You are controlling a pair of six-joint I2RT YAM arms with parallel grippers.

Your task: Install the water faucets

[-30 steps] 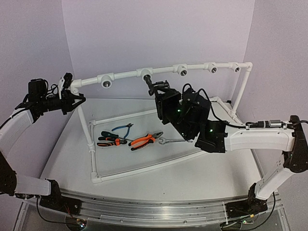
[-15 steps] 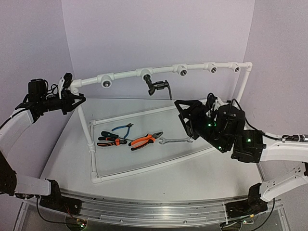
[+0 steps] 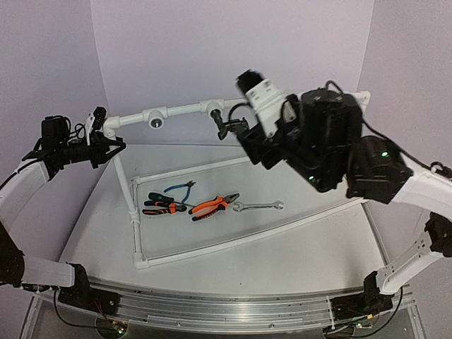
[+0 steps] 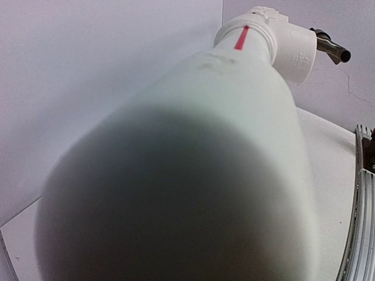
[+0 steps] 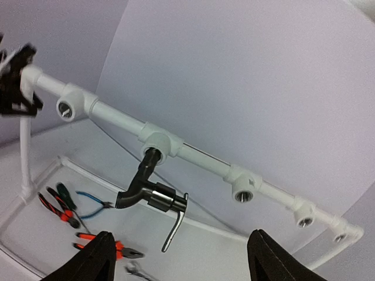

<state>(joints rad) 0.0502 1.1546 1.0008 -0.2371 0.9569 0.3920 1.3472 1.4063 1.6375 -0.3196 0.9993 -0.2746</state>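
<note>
The right tool is spread wide, with nothing held or touched between the fingers, and it's moving quickly just short of the faucet. Just beyond, the faucet is seen threaded into a tee on the top rail of the white pipe frame, lever hanging down, so one tap looks fitted. How tight it's seated can't be told. The other tees are shown empty, but no second faucet is spotted, only pliers, a screwdriver and a wrench lying on the surface. At the far end, the left tool is clamped onto the frame's corner, probably so the frame is steadied.
</note>
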